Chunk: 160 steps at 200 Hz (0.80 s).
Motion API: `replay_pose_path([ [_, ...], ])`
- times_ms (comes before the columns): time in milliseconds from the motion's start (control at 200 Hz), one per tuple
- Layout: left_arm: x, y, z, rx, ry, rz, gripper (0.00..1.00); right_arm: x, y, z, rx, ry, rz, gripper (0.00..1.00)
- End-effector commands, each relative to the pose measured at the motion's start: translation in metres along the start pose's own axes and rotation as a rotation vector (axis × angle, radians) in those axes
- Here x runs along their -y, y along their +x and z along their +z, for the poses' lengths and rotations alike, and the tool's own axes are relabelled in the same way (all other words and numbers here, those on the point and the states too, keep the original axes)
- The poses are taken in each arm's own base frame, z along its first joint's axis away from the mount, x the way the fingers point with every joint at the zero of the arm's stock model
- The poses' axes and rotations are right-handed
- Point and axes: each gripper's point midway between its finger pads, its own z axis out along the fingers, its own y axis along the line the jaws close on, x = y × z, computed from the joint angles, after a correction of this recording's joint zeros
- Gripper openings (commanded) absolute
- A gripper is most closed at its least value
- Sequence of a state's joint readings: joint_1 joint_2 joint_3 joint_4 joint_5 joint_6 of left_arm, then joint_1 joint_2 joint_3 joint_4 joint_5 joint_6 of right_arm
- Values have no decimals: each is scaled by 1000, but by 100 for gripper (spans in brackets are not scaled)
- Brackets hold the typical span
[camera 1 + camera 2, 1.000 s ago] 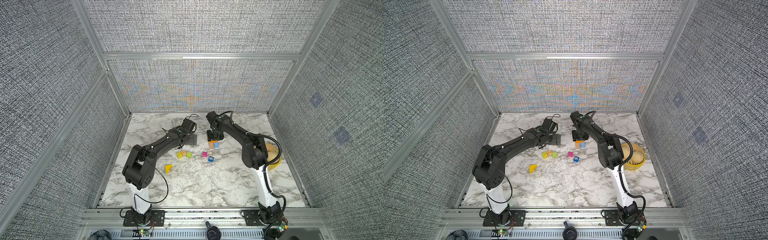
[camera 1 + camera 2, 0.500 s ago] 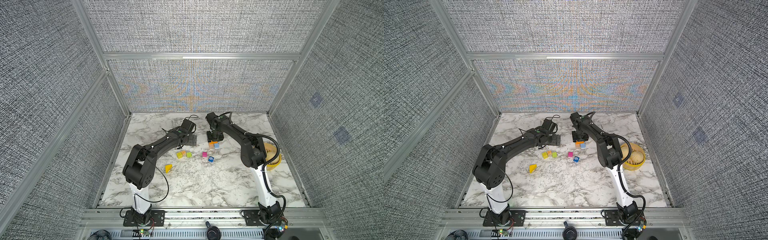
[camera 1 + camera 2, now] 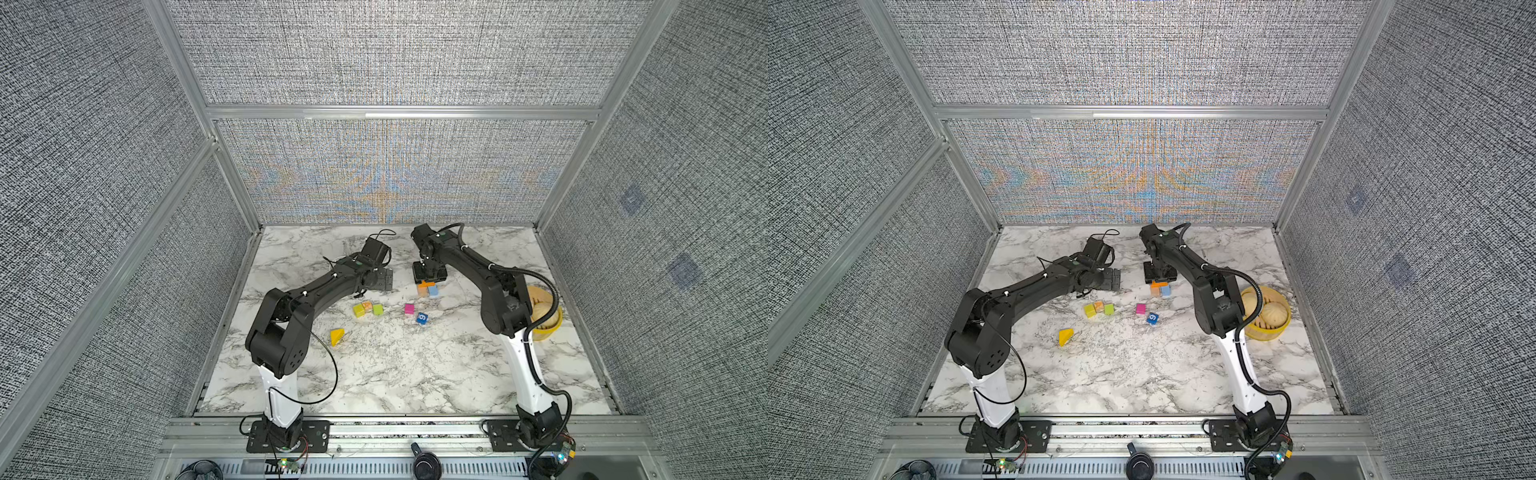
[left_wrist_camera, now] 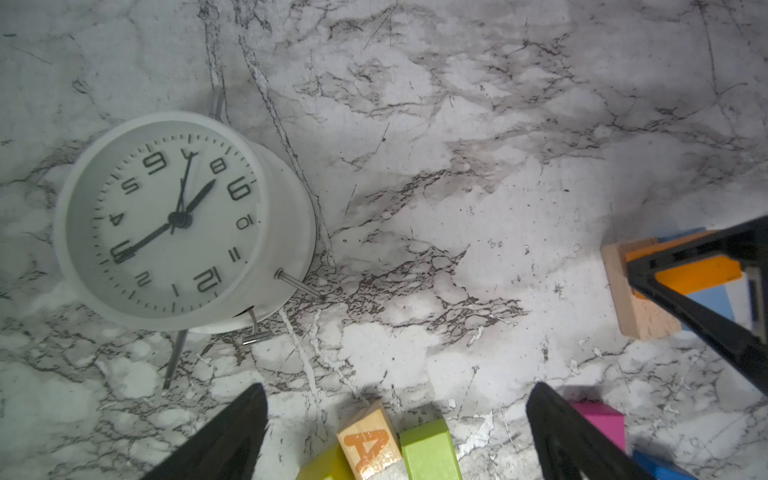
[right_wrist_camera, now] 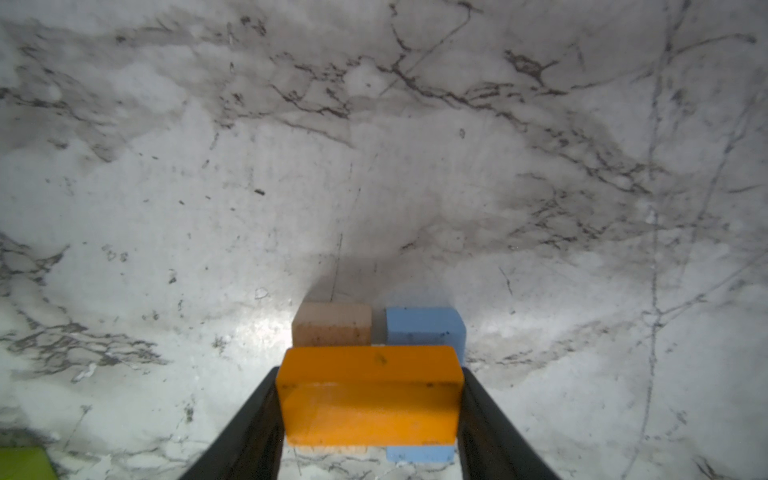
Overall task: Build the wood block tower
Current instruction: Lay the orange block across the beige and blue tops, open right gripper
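- Lower half of marble table [image 3: 395, 374] lying open in both top views: wide passage.
- Mid-frame: row of three cubes [image 3: 368, 309], magenta cube [image 3: 409, 308], blue "9" cube [image 3: 422, 318] standing apart, narrow gaps between.
- Yellow wedge [image 3: 337, 336] sitting alone toward lower left.
- Yellow bowl [image 3: 1264, 333] blocking right edge.
- Right gripper [image 5: 370, 376] flanking orange slab [image 5: 370, 411], closing off stack.
- White clock [image 4: 178, 220] lying near left gripper [image 4: 397, 388], whose fingers are spreading wide.
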<state>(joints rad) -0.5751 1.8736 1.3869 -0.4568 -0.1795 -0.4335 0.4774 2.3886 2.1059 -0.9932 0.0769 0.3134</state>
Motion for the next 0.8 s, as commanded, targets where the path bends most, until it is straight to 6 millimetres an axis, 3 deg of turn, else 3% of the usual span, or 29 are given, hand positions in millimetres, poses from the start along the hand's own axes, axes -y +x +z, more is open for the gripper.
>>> replay_pose_path([
  [0,1,-1,1,7,6,-3,99,3,-1,-4,2,14,-5,62],
  [465,-2,-1,-11,15,16,-20,99,8,3,-21,38,19,-11,75],
  [620,-1,2,-17,19,29,-24,99,20,15,-27,39,24,16,75],
  [795,3,4,-20,11,60,-22,99,48,43,-33,29,39,72,75],
])
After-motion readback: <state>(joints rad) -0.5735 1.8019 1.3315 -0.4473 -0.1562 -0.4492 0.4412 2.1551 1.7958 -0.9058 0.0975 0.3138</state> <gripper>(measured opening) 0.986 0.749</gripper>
